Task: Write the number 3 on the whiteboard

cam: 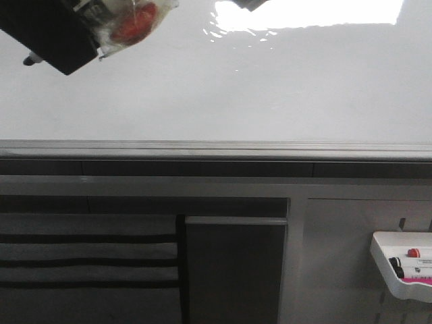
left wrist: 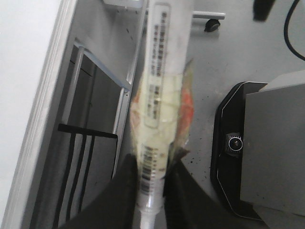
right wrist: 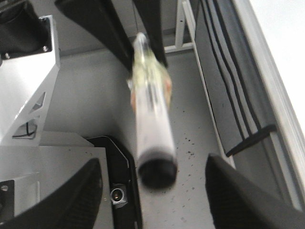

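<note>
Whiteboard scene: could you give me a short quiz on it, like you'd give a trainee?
1. True or false: a digit already shows on the whiteboard.
2. Which gripper holds the taped marker? A: left. B: right.
3. Fill in: the white tray holds spare ____.

Key: 1. False, the visible board is blank. 2. A: the left gripper is shut on it, and the right gripper is open. 3. Markers.

Whiteboard (cam: 270, 88): glossy white, glare patch. Edge rail (cam: 216, 149): grey brushed metal. Tray (cam: 395, 270): smooth white plastic. Marker (left wrist: 159, 95): clear crinkled plastic wrap, paper barcode label. Left pincer (left wrist: 151, 188): matt black.
</note>
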Controlling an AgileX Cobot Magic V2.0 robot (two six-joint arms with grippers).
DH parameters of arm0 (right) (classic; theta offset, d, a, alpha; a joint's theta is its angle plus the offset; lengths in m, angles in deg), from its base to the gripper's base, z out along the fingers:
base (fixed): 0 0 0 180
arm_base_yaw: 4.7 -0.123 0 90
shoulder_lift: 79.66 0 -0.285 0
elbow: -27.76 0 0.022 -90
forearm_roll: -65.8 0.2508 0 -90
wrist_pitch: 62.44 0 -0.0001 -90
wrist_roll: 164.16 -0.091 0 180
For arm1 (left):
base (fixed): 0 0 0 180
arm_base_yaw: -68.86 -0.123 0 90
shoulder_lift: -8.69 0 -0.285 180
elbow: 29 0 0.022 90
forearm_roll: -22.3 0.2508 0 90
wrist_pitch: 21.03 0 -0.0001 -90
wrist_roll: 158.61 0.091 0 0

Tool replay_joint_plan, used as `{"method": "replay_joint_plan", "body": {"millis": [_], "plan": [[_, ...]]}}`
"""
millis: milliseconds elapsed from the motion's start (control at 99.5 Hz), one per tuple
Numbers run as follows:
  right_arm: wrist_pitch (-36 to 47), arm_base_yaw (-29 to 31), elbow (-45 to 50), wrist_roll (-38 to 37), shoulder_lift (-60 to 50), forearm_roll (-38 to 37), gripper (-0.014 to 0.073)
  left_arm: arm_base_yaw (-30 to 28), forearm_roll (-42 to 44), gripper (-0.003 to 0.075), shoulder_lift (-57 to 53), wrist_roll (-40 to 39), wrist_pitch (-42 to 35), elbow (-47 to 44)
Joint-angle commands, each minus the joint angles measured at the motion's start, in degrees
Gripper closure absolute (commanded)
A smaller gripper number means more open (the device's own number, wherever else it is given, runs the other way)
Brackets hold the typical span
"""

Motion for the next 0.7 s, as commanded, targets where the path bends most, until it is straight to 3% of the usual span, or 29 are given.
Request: {"method": "replay_joint_plan", "body": {"millis": [0,281,693], "plan": [[4.4,-1.6,-2.0,4.1,-0.8,2.6,0.0175,1.0,-1.8,0.0741,-1.5,0.1,-1.9,1.9],[9.4,-4.9,-2.0,6.7,0.4,2.6,0.0185,1.0,-1.7,0.0741,-1.5,0.2,-1.9,1.9],[9.8,-4.9,-2.0,6.7,0.4,3.1,0.0438,1.0,-1.5,0.0741,-1.5,0.2,-1.9,1.9]]}}
